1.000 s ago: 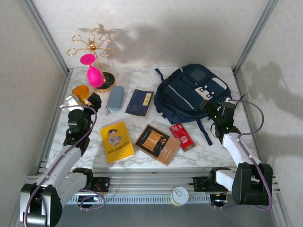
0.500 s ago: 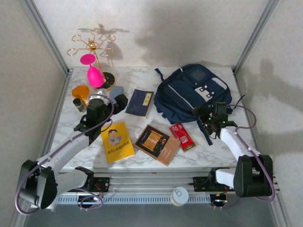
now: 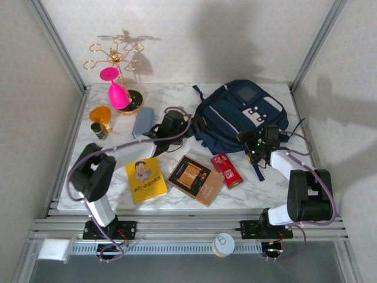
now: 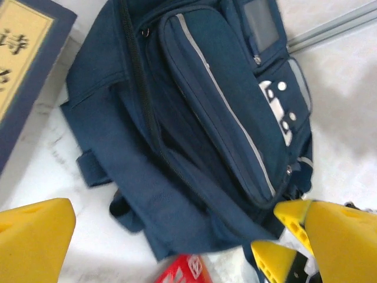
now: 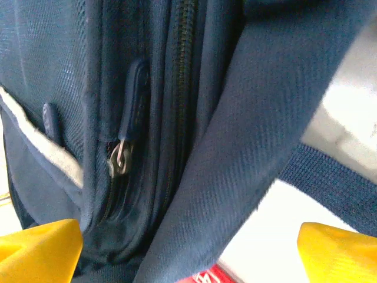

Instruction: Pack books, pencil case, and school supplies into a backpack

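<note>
The left arm (image 3: 126, 152) and right arm (image 3: 283, 163) are built of white links joined by black, rounded joints. A thin grey-purple cable (image 3: 177, 108) is looped along each. Yellow, wedge-shaped fingers (image 4: 35, 239) are carried at both wrists.

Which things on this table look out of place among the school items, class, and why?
A pink glass hangs on a gold rack at the far left corner, with an orange object and a small dark bottle nearby. None is a school item. Nothing looks spilled or damaged.
</note>
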Robot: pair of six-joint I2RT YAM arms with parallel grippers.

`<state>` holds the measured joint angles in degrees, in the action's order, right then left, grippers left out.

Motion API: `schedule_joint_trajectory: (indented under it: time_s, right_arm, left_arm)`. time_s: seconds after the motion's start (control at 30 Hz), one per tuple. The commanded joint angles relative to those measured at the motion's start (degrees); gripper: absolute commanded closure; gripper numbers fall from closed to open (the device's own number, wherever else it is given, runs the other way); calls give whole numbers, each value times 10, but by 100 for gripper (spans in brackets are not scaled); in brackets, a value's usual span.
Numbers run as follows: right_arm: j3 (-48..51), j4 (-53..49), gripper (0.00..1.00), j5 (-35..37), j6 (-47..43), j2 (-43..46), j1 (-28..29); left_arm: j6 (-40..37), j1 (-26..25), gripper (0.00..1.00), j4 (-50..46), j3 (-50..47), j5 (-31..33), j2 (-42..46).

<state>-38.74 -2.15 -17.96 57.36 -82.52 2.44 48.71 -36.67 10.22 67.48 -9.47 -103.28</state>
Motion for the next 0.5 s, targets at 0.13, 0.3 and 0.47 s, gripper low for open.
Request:
schedule_joint_trajectory:
  time_s: [0.13,0.3,0.47]
  right_arm:
    - [-16,45,22,-19,-23,-27,-22]
    - [-19,49,34,-30,-35,-39,-31]
    - [-22,51,47,-28,-49,-40,-38]
  left_arm:
    - [2,0,1,-168,214,51,-170]
    - [1,3,5,-244,307,108,-244]
    - [3,4,16,-270,370,113,-299]
